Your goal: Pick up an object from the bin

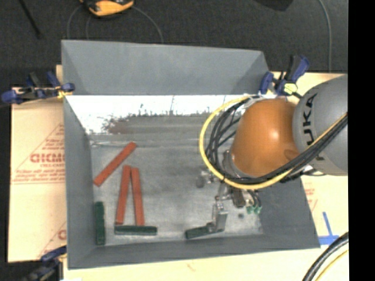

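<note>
- Step in hand, as I judge it: the approach onto a target. Nothing is lifted off the floor yet.
- The arm (319,127) enters the bin (176,75) from 3 o'clock. Its orange cover (263,136) and cable loops hang over the right half of the floor.
- The fingers (221,215) sit low at about 5 o'clock of the bin floor, with their tip at the right end of a dark green stick (199,232).
- That stick lies flat near the front wall, almost level, with its right end turned slightly up toward 1 o'clock. It lies alone, well apart from the other sticks.
- Fingers apart or together: cannot tell, since the wrist hardware overlaps them from this angle. Whether they touch the stick or stand just beside it is also unresolved.
- Other contents:
  - Three orange-red sticks (123,195) lie at 8–9 o'clock, one slanted and two side by side.
  - Two more dark green sticks (135,230) lie at 7 o'clock, one along the left wall and one across the foot of the orange-red pair.
- Next move (judgement): the fingers should straddle the stick across its narrow width. A small shift toward 9 o'clock would bring them nearer its middle, then close and lift straight up.
- Risks (judgement):
  - A grip at the very end may let the stick pivot or slip out.
  - A thin flat piece may get pressed to the floor rather than caught.
  - The front wall is near, so there is little room to correct.
</note>
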